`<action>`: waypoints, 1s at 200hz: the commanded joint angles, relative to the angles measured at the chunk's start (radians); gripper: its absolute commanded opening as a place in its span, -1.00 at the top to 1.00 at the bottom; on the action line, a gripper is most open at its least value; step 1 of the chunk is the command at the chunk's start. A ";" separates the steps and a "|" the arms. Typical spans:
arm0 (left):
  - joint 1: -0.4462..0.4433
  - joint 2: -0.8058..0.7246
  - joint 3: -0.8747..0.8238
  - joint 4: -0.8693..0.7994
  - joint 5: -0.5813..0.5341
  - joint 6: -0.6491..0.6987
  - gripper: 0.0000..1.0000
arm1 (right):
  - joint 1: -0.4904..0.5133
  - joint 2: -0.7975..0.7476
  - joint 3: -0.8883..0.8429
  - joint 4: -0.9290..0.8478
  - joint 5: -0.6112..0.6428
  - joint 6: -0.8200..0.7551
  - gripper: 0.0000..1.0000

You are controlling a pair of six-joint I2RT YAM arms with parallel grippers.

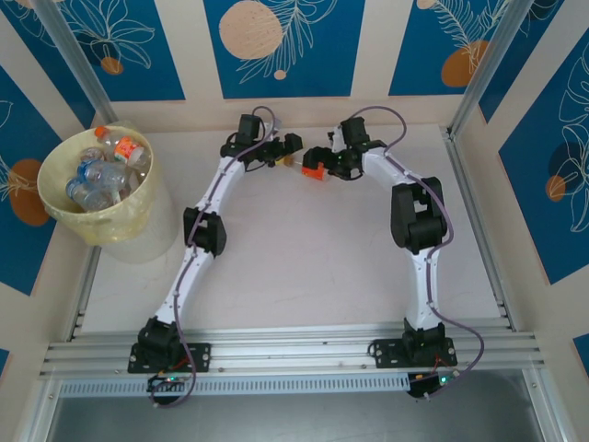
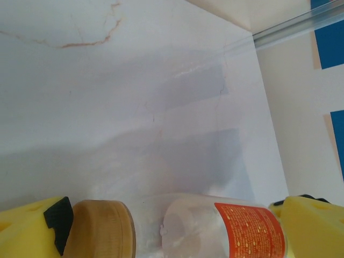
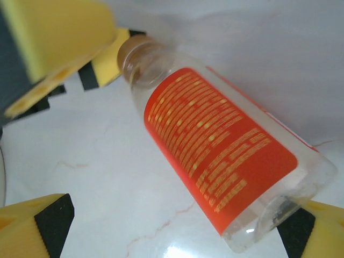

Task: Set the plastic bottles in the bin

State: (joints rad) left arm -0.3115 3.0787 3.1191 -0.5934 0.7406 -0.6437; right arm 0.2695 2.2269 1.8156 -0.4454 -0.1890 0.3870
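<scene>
Nearest my right wrist camera, the right end effector (image 3: 177, 223) is standing wide open, released. One pad (image 3: 293, 231) is touching the clear base of a bottle (image 3: 317, 172), while its other finger is sitting well apart from it. The bottle is lying on its side on the pale desk (image 3: 107, 177), wearing an orange-red label (image 3: 215, 156) with yellow print and a tan cap (image 3: 134, 48). Just beside the cap, a yellow finger (image 3: 59, 37) of the left end effector (image 2: 177, 215) is reaching in. From the left wrist I am seeing that end effector spread fully as well, released, with the bottle lying lengthwise along the gap between its fingers. Farther off to the left, the bin (image 1: 120, 235) is holding the other bottles (image 1: 101, 175), piled close to its rim.
</scene>
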 commanded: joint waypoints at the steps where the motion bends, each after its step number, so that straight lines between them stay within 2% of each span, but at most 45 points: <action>1: 0.004 -0.027 0.041 -0.175 0.051 0.035 -1.00 | 0.014 -0.032 -0.004 -0.059 0.090 -0.182 -0.99; 23: 0.004 -0.024 0.041 -0.190 0.046 0.036 -1.00 | 0.035 -0.022 0.052 -0.141 0.205 -0.364 -0.99; 55: 0.008 -0.021 0.041 -0.183 0.040 0.024 -1.00 | 0.035 0.032 0.191 -0.303 0.265 -0.569 -0.98; 79: 0.009 -0.018 0.041 -0.173 0.039 0.018 -1.00 | 0.036 0.051 0.213 -0.315 0.297 -0.741 -0.98; 95: 0.012 -0.014 0.041 -0.162 0.041 0.008 -1.00 | 0.030 0.118 0.291 -0.342 0.305 -0.835 -0.99; 130: 0.012 -0.008 0.041 -0.152 0.045 -0.005 -1.00 | 0.031 0.302 0.562 -0.484 0.211 -0.901 -0.99; 159: 0.011 -0.003 0.041 -0.121 0.085 -0.023 -1.00 | 0.035 0.334 0.560 -0.471 0.172 -0.904 -0.96; 178: 0.005 -0.007 0.041 -0.106 0.115 -0.039 -1.00 | 0.040 0.348 0.546 -0.469 0.197 -0.911 -0.90; 185: 0.005 -0.009 0.041 -0.106 0.118 -0.040 -1.00 | 0.044 0.350 0.539 -0.463 0.215 -0.909 -0.81; 200: 0.003 -0.019 0.041 -0.103 0.121 -0.046 -1.00 | 0.050 0.341 0.512 -0.434 0.246 -0.891 -0.47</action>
State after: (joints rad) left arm -0.3058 3.0695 3.1210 -0.6559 0.8059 -0.6575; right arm 0.3054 2.5813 2.3482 -0.8841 0.0414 -0.4984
